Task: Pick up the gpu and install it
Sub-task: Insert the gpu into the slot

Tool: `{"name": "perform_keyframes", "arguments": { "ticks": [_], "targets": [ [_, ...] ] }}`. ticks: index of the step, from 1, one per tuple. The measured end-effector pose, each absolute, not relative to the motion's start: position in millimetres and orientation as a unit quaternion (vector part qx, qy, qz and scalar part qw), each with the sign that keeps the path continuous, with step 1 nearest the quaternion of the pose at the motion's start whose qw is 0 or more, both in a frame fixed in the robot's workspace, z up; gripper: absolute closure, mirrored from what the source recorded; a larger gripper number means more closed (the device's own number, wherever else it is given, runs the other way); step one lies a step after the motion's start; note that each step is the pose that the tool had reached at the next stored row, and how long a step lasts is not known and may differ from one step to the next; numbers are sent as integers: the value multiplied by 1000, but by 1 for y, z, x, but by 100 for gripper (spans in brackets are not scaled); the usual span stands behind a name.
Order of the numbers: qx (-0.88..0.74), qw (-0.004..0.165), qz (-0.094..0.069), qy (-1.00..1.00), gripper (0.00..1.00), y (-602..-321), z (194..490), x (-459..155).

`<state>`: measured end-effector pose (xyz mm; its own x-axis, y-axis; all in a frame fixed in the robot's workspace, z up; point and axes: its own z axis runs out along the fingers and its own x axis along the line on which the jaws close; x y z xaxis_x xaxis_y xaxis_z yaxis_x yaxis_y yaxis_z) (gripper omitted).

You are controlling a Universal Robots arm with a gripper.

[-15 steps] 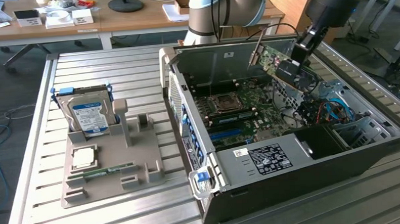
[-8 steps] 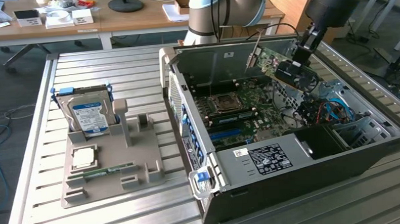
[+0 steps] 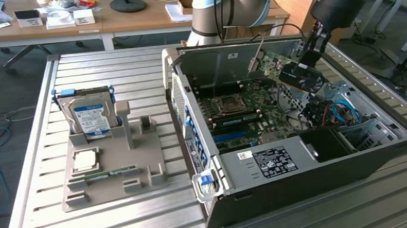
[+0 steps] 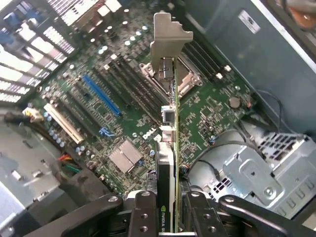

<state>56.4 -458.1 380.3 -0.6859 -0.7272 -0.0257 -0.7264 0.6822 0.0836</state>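
On the gpu (image 4: 169, 123) I see a matt grey metal bracket (image 4: 168, 39); the motherboard (image 4: 123, 98) is green with a slight sheen; the table (image 3: 84, 67) is ribbed brushed metal.

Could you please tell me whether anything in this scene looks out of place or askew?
Nothing looks damaged or spilled. The only thing askew is the gpu: it hangs tilted in the grip of the end effector above the motherboard inside the open computer case, not seated in any slot.

Robotics lab: slatted metal workbench (image 3: 119, 71), opened computer case (image 3: 296, 184), cluttered wooden desk (image 3: 134, 23) behind.
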Motion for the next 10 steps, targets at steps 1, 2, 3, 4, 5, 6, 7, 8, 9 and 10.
{"name": "perform_keyframes", "arguments": {
  "ticks": [1, 2, 3, 4, 5, 6, 7, 8, 9, 10],
  "targets": [
    [404, 5, -43, -914, 73, -458, 380, 56],
    [412, 6, -43, -910, 73, -458, 380, 56],
    [420, 6, -43, -907, 73, -458, 380, 56],
    [427, 6, -43, -903, 73, -458, 380, 56],
    [435, 7, -43, -899, 73, -458, 380, 56],
    [443, 7, -43, -895, 73, -458, 380, 56],
    [450, 7, -43, -892, 73, -458, 380, 56],
    [458, 8, -43, -888, 73, -458, 380, 56],
    [465, 8, -43, -884, 73, -458, 380, 56],
    [472, 8, -43, -880, 73, -458, 380, 56]
  ]
}}
